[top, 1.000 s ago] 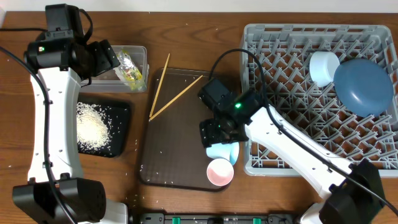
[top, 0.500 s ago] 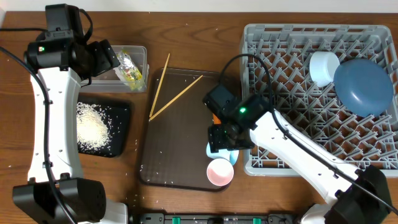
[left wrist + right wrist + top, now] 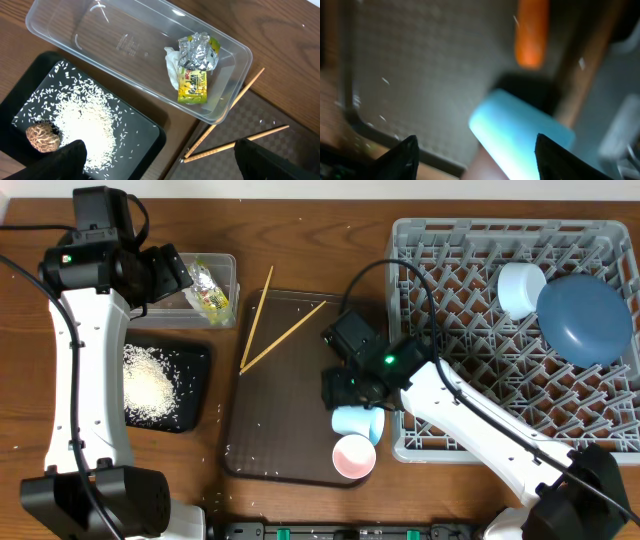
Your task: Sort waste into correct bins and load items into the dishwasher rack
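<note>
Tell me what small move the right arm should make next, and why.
Probably lower the right gripper a little and close it on the small light blue cup. The wrist view, though blurred, shows the open fingers on either side of the cup, not gripping it, and it belongs in the grey rack.

Two wooden chopsticks (image 3: 258, 320) at twelve o'clock. Two small cups at six: a light blue cup (image 3: 357, 423), a pink cup (image 3: 353, 456). One grey plastic rack (image 3: 500, 226) at three holds one dark blue round plate (image 3: 585, 318), one pale bowl (image 3: 521, 288). One clear tub (image 3: 228, 262), one black tray (image 3: 195, 405) at nine.
</note>
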You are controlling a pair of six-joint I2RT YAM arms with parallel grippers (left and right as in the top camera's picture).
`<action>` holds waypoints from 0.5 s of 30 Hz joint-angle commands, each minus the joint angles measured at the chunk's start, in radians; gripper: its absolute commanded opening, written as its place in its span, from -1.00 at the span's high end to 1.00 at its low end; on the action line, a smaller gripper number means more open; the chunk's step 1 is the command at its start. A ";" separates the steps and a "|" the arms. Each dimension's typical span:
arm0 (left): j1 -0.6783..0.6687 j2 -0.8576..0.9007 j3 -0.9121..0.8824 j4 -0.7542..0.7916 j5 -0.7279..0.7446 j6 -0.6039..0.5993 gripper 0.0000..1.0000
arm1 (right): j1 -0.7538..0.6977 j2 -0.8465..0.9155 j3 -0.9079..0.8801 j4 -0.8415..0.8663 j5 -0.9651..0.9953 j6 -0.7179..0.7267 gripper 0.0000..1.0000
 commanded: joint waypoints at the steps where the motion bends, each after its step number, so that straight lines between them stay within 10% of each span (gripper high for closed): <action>1: 0.002 0.006 -0.008 0.003 -0.012 -0.009 -0.90 | -0.027 -0.014 0.007 0.055 0.023 -0.035 -0.27; 15: 0.002 0.006 -0.008 0.003 -0.012 -0.009 -0.91 | -0.232 0.119 0.135 0.211 0.000 -0.187 -0.19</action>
